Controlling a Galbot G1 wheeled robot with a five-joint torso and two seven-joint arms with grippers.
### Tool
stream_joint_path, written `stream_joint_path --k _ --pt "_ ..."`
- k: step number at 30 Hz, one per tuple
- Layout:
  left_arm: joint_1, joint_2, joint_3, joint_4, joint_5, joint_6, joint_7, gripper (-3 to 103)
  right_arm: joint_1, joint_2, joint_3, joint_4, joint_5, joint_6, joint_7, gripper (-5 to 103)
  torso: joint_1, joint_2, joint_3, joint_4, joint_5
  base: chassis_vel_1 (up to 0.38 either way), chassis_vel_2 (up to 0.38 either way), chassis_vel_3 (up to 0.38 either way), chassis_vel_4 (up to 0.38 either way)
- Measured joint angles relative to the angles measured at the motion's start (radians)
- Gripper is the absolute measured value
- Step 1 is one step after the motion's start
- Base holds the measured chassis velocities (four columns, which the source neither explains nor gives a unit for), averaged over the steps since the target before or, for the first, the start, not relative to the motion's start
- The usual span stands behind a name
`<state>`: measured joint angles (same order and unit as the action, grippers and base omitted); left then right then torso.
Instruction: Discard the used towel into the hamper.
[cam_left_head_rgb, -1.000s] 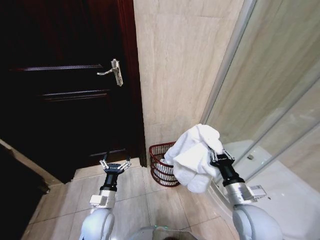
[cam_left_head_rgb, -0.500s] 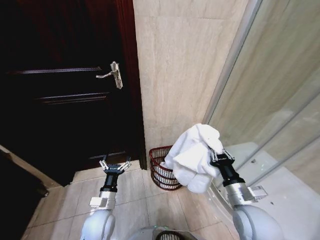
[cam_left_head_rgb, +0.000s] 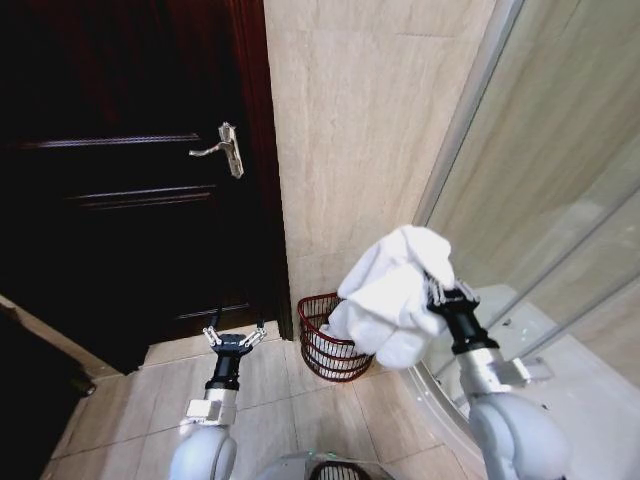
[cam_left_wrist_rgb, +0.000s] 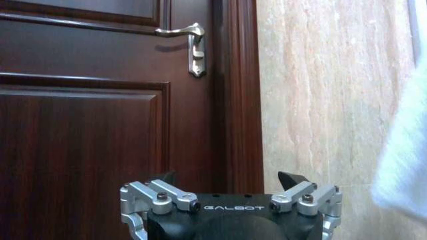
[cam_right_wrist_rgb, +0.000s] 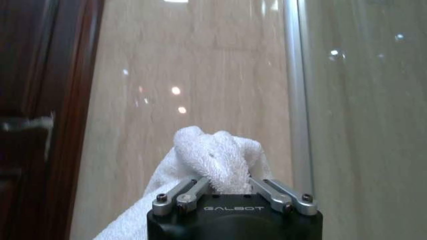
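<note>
Against the tiled wall in the head view, the right gripper (cam_left_head_rgb: 441, 290) is holding the white towel (cam_left_head_rgb: 392, 294) bunched above and slightly right of the hamper (cam_left_head_rgb: 330, 345), which is sitting on the floor beside the door (cam_left_head_rgb: 130, 180); its contents are hidden. The left gripper (cam_left_head_rgb: 233, 339) is hanging low, fingers spread, nothing between them.

From the left wrist, the spread fingers are facing the door handle (cam_left_wrist_rgb: 189, 46).

From the right wrist, the fingers (cam_right_wrist_rgb: 188, 191) are pinching a towel fold.

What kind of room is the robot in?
Probably a bathroom. There's a glass shower wall beside shiny tiled walls, a dark wooden door, and a little red hamper on the floor. The right claw is holding a white towel.
</note>
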<state>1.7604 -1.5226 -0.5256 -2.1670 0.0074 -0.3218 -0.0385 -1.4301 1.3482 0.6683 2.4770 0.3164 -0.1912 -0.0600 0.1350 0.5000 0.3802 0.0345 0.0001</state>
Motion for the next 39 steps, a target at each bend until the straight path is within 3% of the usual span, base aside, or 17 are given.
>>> stream_joint_path --k 2,10,20,22,25,34,39 --pt "-0.006 -0.021 0.014 0.005 0.026 0.004 -0.004 100 0.107 -0.08 -0.009 -0.004 0.107 -0.049 0.04 14 0.0 -0.001 0.0 0.0 -0.0001 0.0 0.0 0.0 0.0" --pt "-0.012 -0.079 0.043 0.024 0.082 0.01 -0.016 100 0.31 -0.168 -0.059 -0.065 0.294 -0.1 0.078 14 -0.001 -0.002 -0.001 0.0 -0.0001 0.0 0.0 0.0 0.0" --pt "0.011 -0.085 0.031 0.039 0.128 -0.01 -0.038 100 0.392 -0.146 -0.114 -0.263 0.341 -0.019 0.019 14 -0.001 -0.003 -0.002 0.0 0.0 0.0 0.0 0.0 0.0" --pt "0.019 -0.085 0.011 0.031 0.141 0.006 -0.049 100 0.423 -0.136 -0.143 -0.346 0.362 0.026 0.003 14 -0.001 -0.003 -0.002 0.0002 -0.0002 0.0 0.0 0.0 0.0" --pt "0.023 -0.085 -0.01 0.016 0.145 0.032 -0.054 100 0.428 -0.125 -0.159 -0.367 0.405 0.03 0.011 14 -0.001 -0.003 -0.002 0.0002 -0.0002 0.0 0.0 0.0 0.0" --pt "0.019 -0.069 -0.087 -0.033 0.044 0.102 -0.032 100 0.355 -0.073 -0.166 -0.438 0.387 0.053 -0.005 14 -0.001 -0.003 -0.002 -0.0001 -0.0001 0.0 0.0 0.0 0.0" --pt "0.005 -0.051 -0.161 -0.019 -0.021 0.115 0.045 100 0.297 -0.054 -0.184 -0.498 0.395 0.063 -0.022 14 -0.001 -0.004 -0.002 -0.0001 -0.0003 0.0 0.0 0.0 0.0"
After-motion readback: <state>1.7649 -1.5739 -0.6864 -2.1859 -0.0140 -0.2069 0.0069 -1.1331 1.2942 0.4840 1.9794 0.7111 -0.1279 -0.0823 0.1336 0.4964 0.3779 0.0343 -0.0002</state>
